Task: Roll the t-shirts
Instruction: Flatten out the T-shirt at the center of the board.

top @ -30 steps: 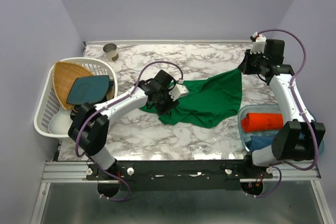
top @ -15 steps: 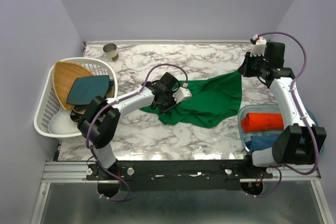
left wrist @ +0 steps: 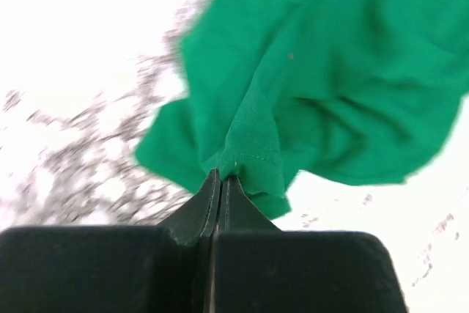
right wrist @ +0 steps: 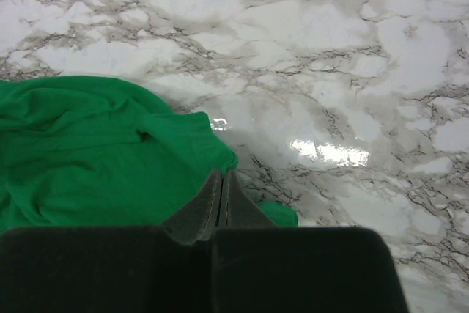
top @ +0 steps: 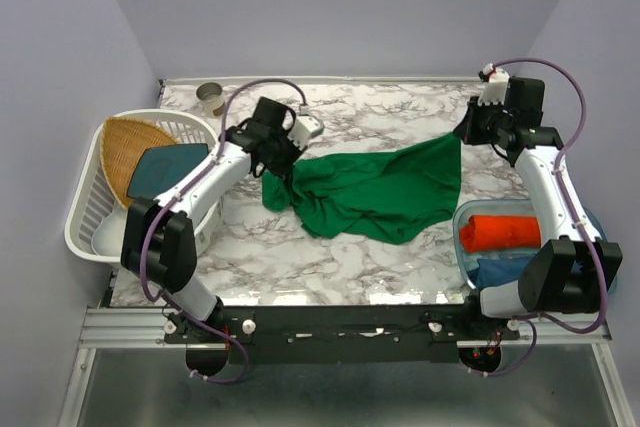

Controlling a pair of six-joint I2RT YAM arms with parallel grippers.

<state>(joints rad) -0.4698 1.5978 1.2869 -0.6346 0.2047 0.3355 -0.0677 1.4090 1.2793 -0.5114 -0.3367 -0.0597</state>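
A bright green t-shirt [top: 385, 192] lies crumpled across the middle of the marble table. My left gripper [top: 272, 165] is shut on its left edge, and that edge hangs bunched from the tips. In the left wrist view the jaws [left wrist: 221, 177] pinch a hemmed fold of the green t-shirt [left wrist: 330, 71] above the table. My right gripper [top: 463, 133] is shut on the shirt's far right corner. The right wrist view shows its tips [right wrist: 222, 175] closed on the green cloth [right wrist: 88, 152]. An orange-red t-shirt bundle [top: 505, 230] and a blue one [top: 498, 272] lie in the bin at the right.
The clear blue bin [top: 460, 245] stands at the near right. A white laundry basket [top: 85, 217] at the left holds a wicker tray [top: 122, 145] and a dark teal plate [top: 165, 169]. A small cup [top: 211, 99] stands at the back left corner.
My left gripper has shut on the shirt's left edge and carried it up and toward the back left, stretching the cloth. The right arm has hardly moved.
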